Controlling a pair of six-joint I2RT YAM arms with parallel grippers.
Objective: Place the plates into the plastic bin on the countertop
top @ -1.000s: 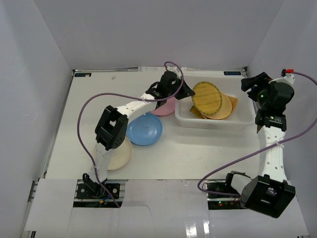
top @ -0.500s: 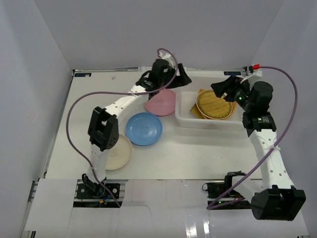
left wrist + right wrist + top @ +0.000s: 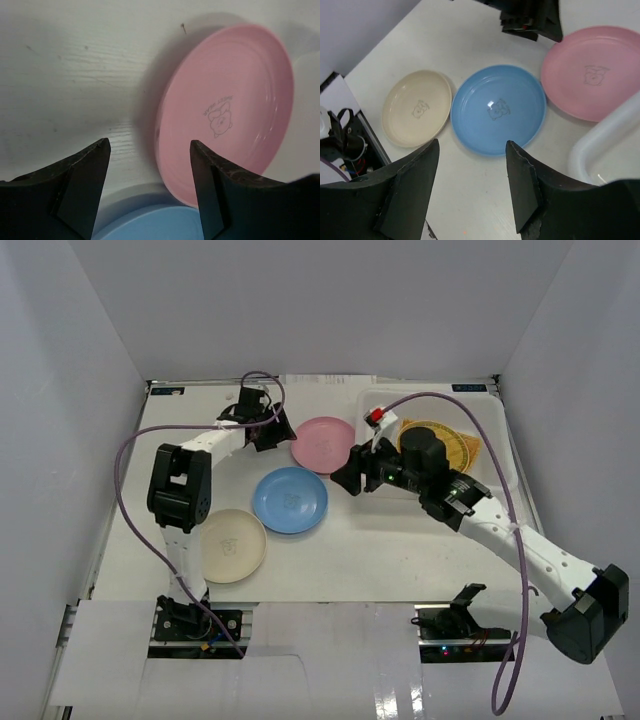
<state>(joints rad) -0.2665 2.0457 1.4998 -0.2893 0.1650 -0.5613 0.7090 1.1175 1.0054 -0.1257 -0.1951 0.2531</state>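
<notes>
Three glossy plates lie flat on the white countertop: a pink plate, a blue plate and a cream plate. The white plastic bin stands at the back right and holds yellow woven plates. My left gripper is open just left of the pink plate, holding nothing. My right gripper hangs open and empty between the bin and the blue plate, above the countertop.
Pale grey walls close in the countertop on the left, back and right. Purple cables loop over both arms. In the right wrist view the left gripper shows dark beyond the pink plate.
The left gripper opened, moved left and came down beside the pink plate. The right arm swung from the right wall across the bin toward the blue plate.
</notes>
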